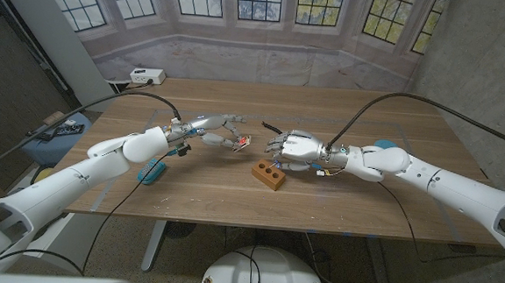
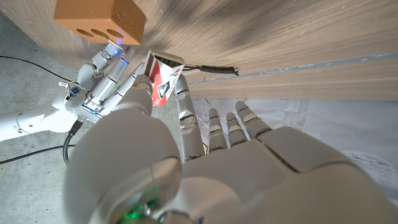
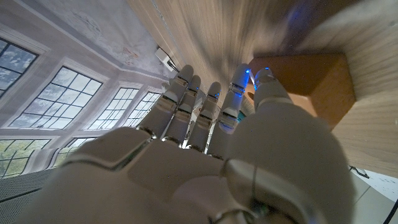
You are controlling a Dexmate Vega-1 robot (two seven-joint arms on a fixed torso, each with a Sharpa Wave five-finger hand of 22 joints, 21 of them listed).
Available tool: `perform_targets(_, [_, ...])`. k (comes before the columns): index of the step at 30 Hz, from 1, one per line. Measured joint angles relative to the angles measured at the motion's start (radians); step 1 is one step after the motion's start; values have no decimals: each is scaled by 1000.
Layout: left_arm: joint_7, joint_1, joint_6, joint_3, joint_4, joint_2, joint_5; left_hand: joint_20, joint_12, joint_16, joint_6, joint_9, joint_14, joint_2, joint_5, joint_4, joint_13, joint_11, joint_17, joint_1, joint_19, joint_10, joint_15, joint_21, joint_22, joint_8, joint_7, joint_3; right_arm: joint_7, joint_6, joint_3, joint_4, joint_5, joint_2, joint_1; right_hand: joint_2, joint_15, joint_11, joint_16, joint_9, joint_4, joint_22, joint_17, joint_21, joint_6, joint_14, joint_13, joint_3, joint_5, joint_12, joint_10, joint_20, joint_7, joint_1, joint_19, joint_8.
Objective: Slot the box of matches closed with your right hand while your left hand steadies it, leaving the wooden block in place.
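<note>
I have the box of matches [image 1: 243, 142] pinched in my left hand [image 1: 211, 128], above the table at ten o'clock from the wooden block [image 1: 268, 174], my empty, partly closed right hand [image 1: 294, 149] just beside it, closing not visibly done.

The head camera looks down from above over the whole desk [image 1: 319, 198] toward the windows. Each wrist camera sits close behind its own hand, seemingly upside down. All three catch the wooden block [image 1: 269, 174] [image 2: 99, 20] [image 3: 311, 84].

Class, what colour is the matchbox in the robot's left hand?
Red and white matchbox, clearest in the left wrist view.
</note>
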Motion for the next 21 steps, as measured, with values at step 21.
perform_targets(21, [-2,2,-3,-2,5,-2,-1,0,0,0,0,1,0,0,0,0,0,0,0,0,0,0,0,0,0,4,0,0,11,-2,11,-10,16,0,-17,9,1,-8,8,0,1,0,5,0,54,17,0,-7,0,0,23,0,-4,17,0,15])
